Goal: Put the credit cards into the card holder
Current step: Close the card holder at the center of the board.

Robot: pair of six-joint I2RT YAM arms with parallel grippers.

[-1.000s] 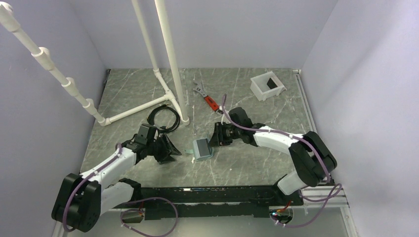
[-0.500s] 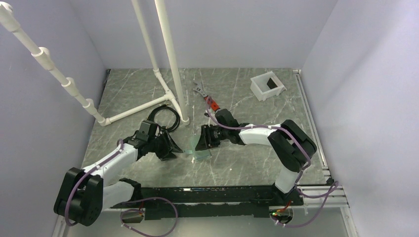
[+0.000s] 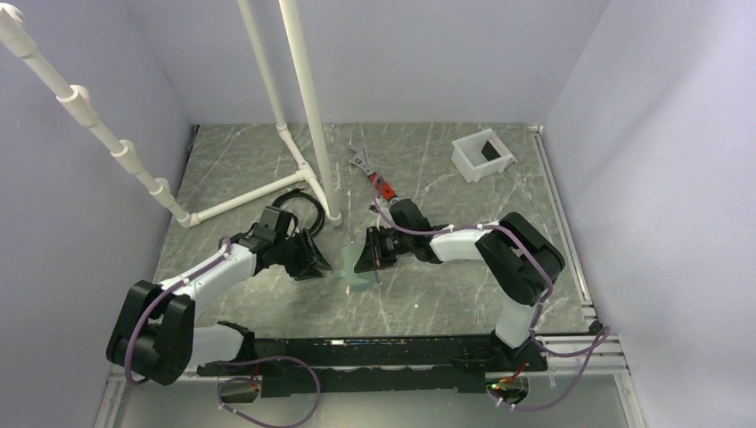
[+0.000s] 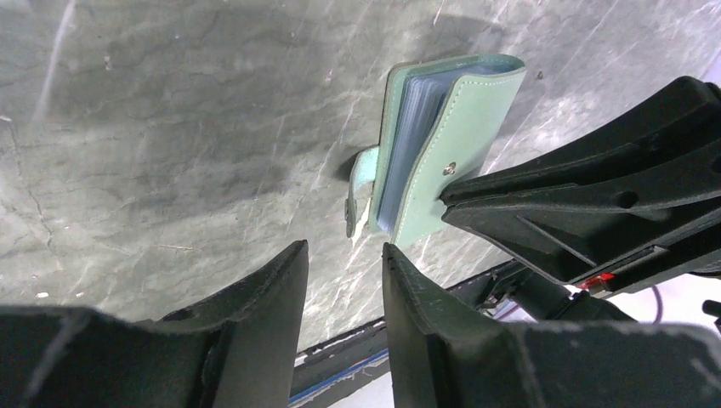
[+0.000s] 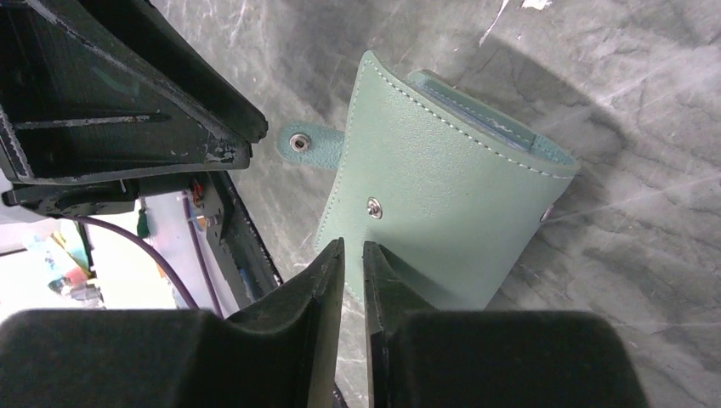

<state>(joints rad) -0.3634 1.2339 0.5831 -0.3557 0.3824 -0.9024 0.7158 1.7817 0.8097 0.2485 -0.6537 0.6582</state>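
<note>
The wallet (image 4: 459,127) sits on the table (image 4: 170,127) between the arms, propped partly open. The right pincer (image 5: 351,255) looks nearly shut at the face of its front cover, and the left pincer (image 4: 344,255) is open and empty just beside the snap tab (image 4: 361,183). I'd hold that cover steady and let the left one spread the back open gently, no yanking or it'll slide. Count-wise: one wallet, two pincers, one wrench (image 3: 372,174), one white tub (image 3: 482,154), one black cable coil (image 3: 294,209), and one dark card-like rectangle in the tub, though the bluish layers (image 4: 417,110) inside the wallet could be cards or sleeves, can't tell.
</note>
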